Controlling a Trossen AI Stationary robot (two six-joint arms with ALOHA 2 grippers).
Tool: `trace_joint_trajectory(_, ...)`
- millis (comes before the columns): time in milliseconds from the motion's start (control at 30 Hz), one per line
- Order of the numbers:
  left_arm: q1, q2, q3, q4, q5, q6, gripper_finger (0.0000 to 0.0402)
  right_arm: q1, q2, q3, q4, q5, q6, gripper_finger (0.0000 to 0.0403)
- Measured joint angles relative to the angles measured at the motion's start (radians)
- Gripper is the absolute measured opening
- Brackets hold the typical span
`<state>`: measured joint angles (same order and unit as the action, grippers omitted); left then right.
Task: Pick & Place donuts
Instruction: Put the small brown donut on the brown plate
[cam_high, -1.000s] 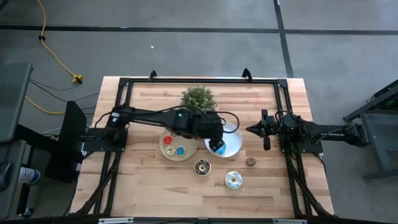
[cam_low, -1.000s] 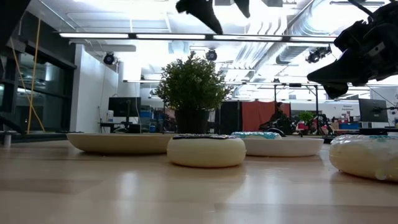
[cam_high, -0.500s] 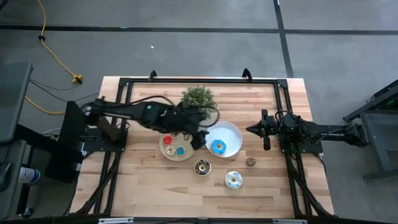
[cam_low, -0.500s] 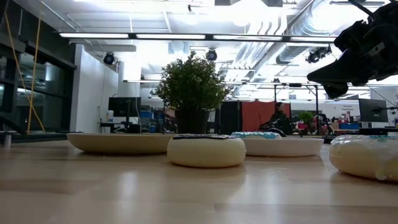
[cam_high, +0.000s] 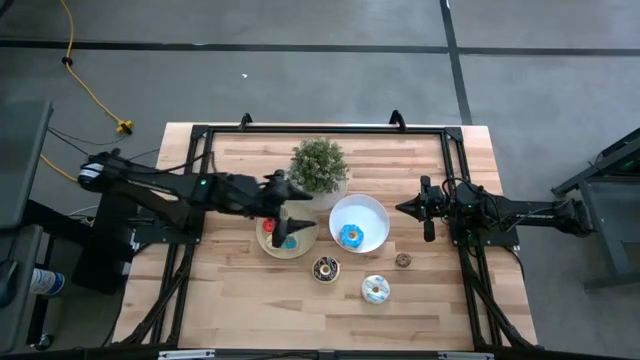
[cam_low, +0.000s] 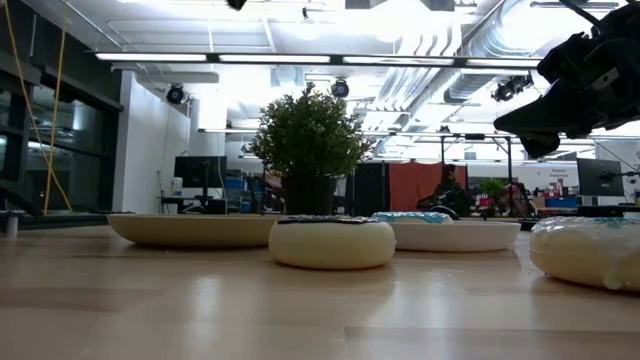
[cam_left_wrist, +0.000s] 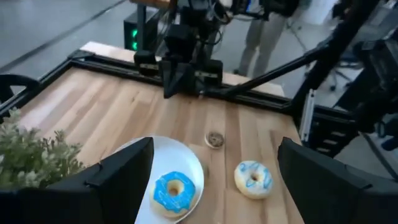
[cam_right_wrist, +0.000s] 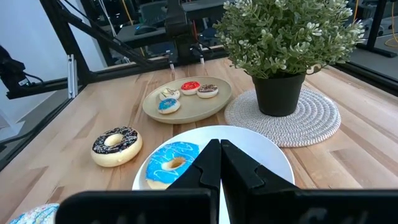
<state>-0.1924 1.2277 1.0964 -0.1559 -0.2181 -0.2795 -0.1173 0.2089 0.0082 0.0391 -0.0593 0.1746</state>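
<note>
Left tool (cam_high: 287, 222): positioned over the tan plate (cam_high: 270, 245) left of frame centre in the high view, fingers (cam_left_wrist: 121, 180) spread wide, nothing between them.

Right tool (cam_high: 403, 208): parked at centre right of the high view, just right of the white plate (cam_high: 372, 213); fingers pressed together, empty.

Donuts, high view:
- Large blue-iced donut (cam_high: 350, 236) lies inside the white plate, at frame centre.
- Small red-iced donut (cam_high: 268, 226) and small blue-iced donut (cam_high: 290, 242) lie on the tan plate; the right wrist view shows four small donuts on it in all.
- Chocolate-iced donut (cam_high: 325, 268) rests on the bare desk (cam_high: 230, 300), below centre.
- White donut with blue streaks (cam_high: 376, 289) rests on the desk, lower right of centre.
- Small brown donut (cam_high: 403, 260) rests on the desk, right of centre, below the right tool.

A potted plant (cam_high: 319, 165) stands on a woven mat at upper centre, touching neither plate.
</note>
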Motion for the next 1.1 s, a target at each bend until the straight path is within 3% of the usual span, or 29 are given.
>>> trace_joint_trajectory(433,0.115,-0.270,-0.402,0.257,0.183,0.034,0.0333,0.000,0.000,0.000,-0.001,0.000,0.000,0.0000)
trace_joint_trajectory(1100,0.114,-0.845,-0.823,0.279,0.174,0.013,0.0333,0.000,0.000,0.000,0.001,0.000,0.000,0.0000)
